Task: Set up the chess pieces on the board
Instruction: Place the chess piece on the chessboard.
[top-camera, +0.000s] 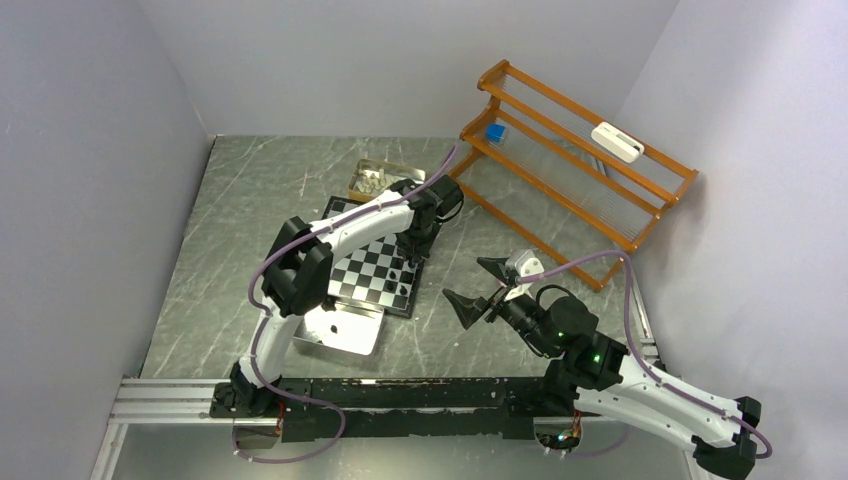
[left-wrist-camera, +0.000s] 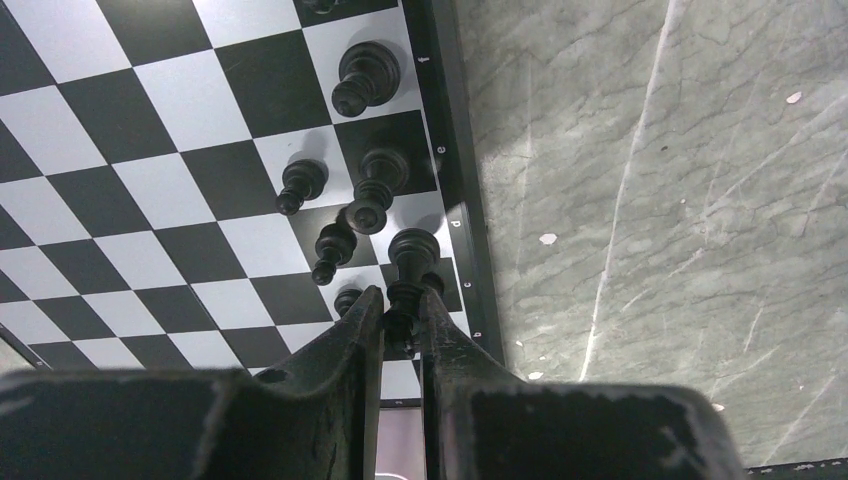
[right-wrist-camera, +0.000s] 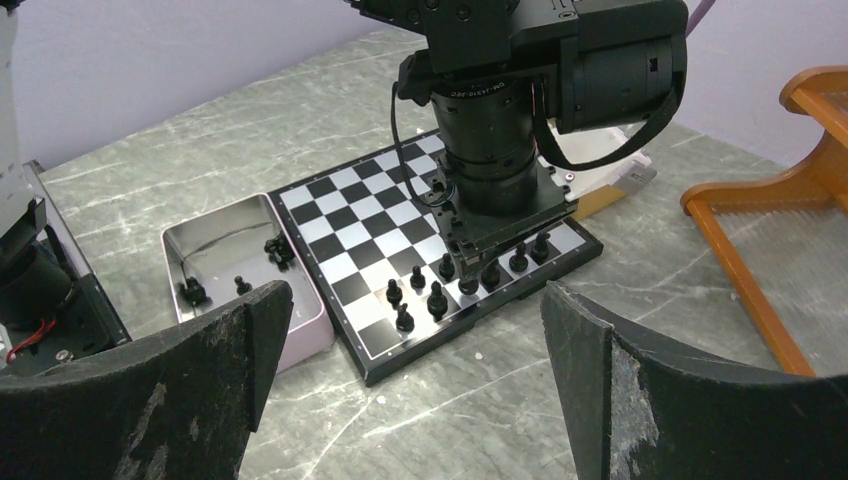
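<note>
The black-and-white board (top-camera: 362, 272) lies mid-table. My left gripper (left-wrist-camera: 401, 312) points down over its right edge row, shut on the head of a black chess piece (left-wrist-camera: 412, 262). That piece's base is at or just above an edge square; I cannot tell whether it touches. Several other black chess pieces (left-wrist-camera: 366, 76) stand nearby in two rows (right-wrist-camera: 437, 298). My right gripper (right-wrist-camera: 415, 296) hovers wide open over the bare table to the right of the board (right-wrist-camera: 400, 215), with nothing between its fingers (top-camera: 478, 286).
A silver tray (top-camera: 352, 340) holding a few black pieces (right-wrist-camera: 193, 291) sits against the board's near side. A second tray (top-camera: 385, 170) with pale pieces is behind the board. An orange rack (top-camera: 570, 190) fills the far right.
</note>
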